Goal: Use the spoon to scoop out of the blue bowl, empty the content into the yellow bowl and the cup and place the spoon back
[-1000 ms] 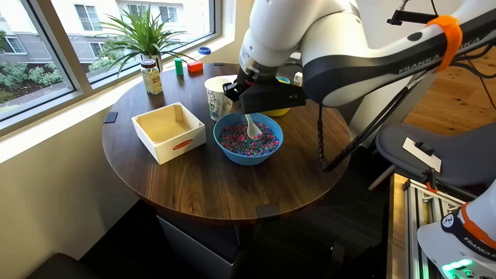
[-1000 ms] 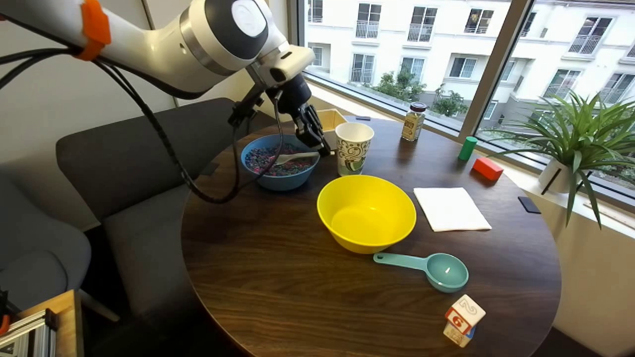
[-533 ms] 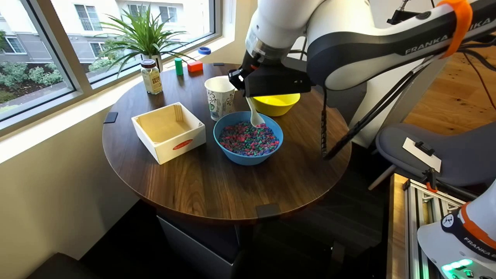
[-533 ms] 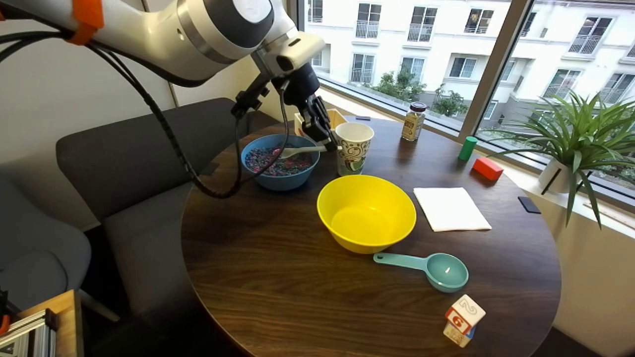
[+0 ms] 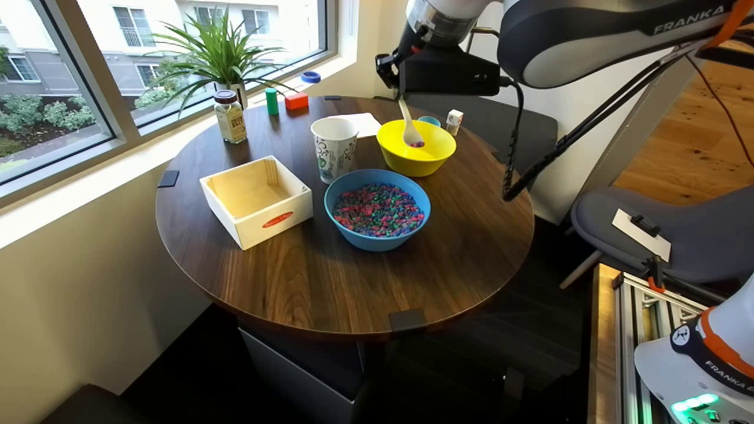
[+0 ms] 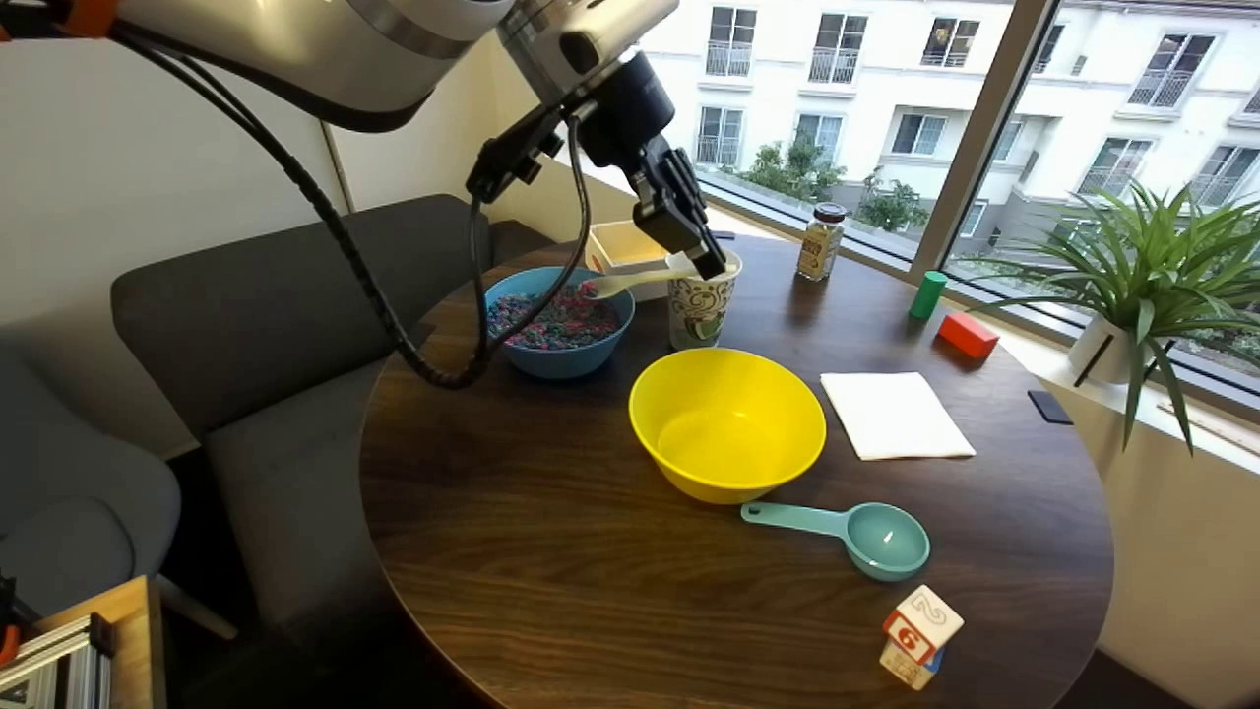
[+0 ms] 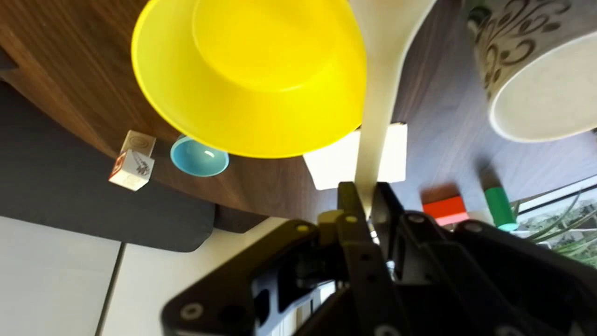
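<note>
My gripper (image 7: 364, 187) is shut on the handle of the pale spoon (image 7: 385, 60), and holds it up above the table. The spoon's head (image 5: 412, 135) carries a few pink and blue bits. It lines up with the yellow bowl (image 5: 415, 166) in an exterior view, and with the far rim of the blue bowl (image 6: 561, 364) in an exterior view; which it hangs over I cannot tell. Multicoloured bits fill the blue bowl. Plain yellow shows inside the yellow bowl. The patterned cup (image 6: 701, 320) stands upright between the bowls, just below my fingertips in that view.
An open wooden box (image 5: 274, 227) stands beside the blue bowl. Around the yellow bowl lie a white napkin (image 6: 896, 418), a teal scoop (image 6: 802, 518) and stacked letter blocks (image 6: 920, 630). A jar (image 5: 231, 121), a red block (image 6: 968, 335) and a green cylinder (image 6: 927, 293) stand near the window.
My gripper has risen with the spoon, lifting its head out of the bits in the blue bowl and carrying it up and away. The bowls and cup have stayed put.
</note>
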